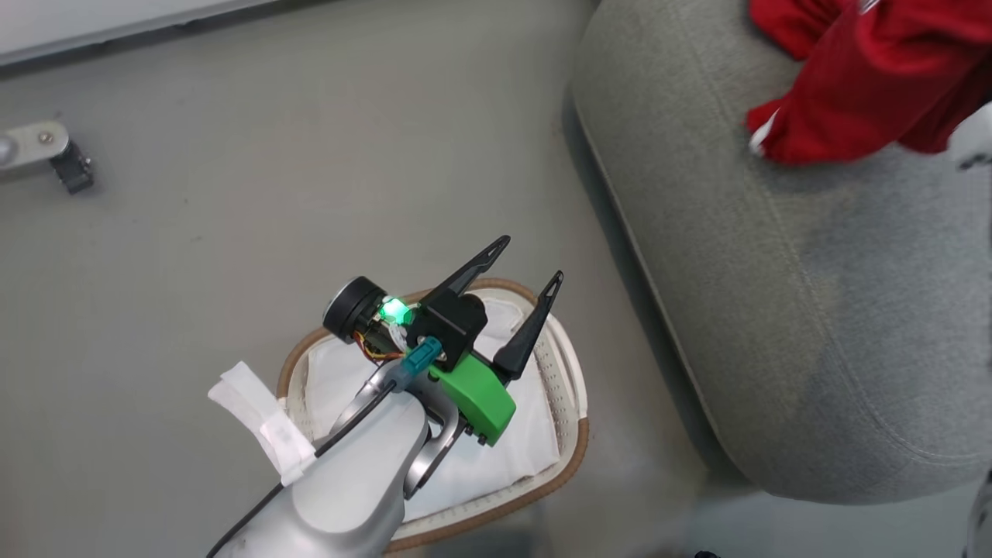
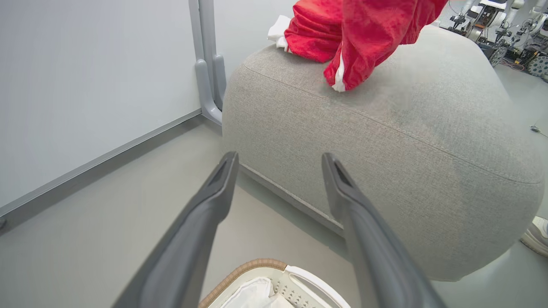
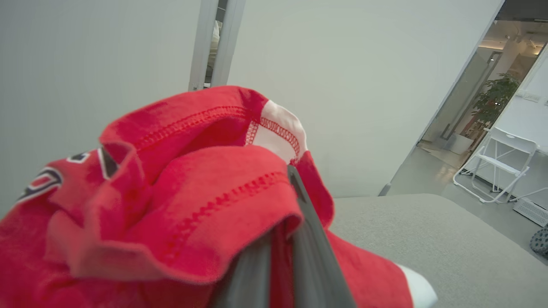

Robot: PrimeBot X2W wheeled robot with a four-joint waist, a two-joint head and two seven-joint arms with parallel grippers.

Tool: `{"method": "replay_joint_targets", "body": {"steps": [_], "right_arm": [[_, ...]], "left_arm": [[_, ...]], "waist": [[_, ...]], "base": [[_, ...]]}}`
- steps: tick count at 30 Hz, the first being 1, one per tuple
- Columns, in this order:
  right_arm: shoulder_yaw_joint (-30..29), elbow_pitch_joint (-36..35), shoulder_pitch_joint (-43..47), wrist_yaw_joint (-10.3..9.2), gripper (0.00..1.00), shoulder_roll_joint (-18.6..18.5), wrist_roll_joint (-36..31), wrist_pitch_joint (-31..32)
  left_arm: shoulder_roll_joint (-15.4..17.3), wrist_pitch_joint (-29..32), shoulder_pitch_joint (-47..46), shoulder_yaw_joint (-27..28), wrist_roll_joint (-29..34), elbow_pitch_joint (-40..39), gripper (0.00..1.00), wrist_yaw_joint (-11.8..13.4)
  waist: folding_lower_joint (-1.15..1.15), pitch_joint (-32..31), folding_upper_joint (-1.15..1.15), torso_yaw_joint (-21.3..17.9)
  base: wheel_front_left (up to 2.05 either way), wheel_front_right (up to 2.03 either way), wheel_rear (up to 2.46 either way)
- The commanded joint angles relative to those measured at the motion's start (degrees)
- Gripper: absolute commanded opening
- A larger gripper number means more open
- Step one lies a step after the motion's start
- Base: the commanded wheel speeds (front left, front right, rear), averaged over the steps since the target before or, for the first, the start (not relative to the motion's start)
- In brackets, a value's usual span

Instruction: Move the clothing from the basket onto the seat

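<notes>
1. on top of the seat (image 1: 814,310), toward its far end, the red clothing (image 1: 876,77) lies bunched, and one white-trimmed end droops down to touch the grey fabric.
2. above the seat, the right fingers (image 3: 308,239) are pressed together and clamped on a fold of that clothing. a stitched red hem drapes over their tips, and a white panel shows just past them.
3. just beside the seat's long side, the basket (image 1: 577,434) stands on the floor (image 1: 232,194). its brown rim is near the seat's edge, and a white sheet (image 1: 511,457) lines the inside.
4. on the side of the basket away from the seat, the left arm reaches in over the rim. the left fingers (image 1: 473,269) are spread wide apart with nothing between them, hovering over the basket, tips pointing toward the seat.
5. behind the seat's far end stand a pale wall (image 2: 85,85) and a grey upright post (image 2: 207,64).
6. by the seat's rounded corner, a white shoe (image 2: 537,235) rests on the floor.
7. well apart from the seat, a white folding chair (image 3: 501,167) stands by a doorway.
</notes>
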Motion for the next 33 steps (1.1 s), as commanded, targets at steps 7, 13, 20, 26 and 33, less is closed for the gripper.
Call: {"method": "replay_joint_targets", "body": {"steps": [7,13,20,26,33], "right_arm": [[-3.8,12.3,-12.5,-0.08,0.00,-10.5,-3.9,1.2],[-11.4,19.6,-17.2,-0.08,0.00,-16.7,-8.7,3.4],[-20.1,24.1,-17.5,-0.08,0.00,-16.4,-14.3,3.9],[-23.9,26.2,-16.9,-0.08,0.24,-13.6,-19.2,2.2],[-25.2,26.6,-15.3,-0.08,1.00,-9.1,-20.4,0.1]], "left_arm": [[-0.4,0.0,-3.4,0.1,1.8,-0.4,1.00,-0.2],[-0.5,0.0,-5.5,0.1,2.7,-1.4,1.00,-0.1],[-0.1,0.0,-6.6,0.7,3.1,-2.3,1.00,0.2],[0.5,0.0,-6.9,1.5,3.1,-2.2,1.00,0.5],[1.1,0.0,-6.0,3.0,2.0,-2.6,1.00,0.8]], "waist": [[0.00,7.7,0.66,7.0],[0.00,11.8,0.66,10.2],[0.00,14.6,0.66,11.3],[0.00,15.4,0.66,10.2],[0.00,13.9,0.66,7.4]], "base": [[0.00,0.00,0.00],[0.00,0.00,0.00],[0.00,0.00,0.00],[0.00,0.00,0.00],[0.00,0.00,0.00]]}}
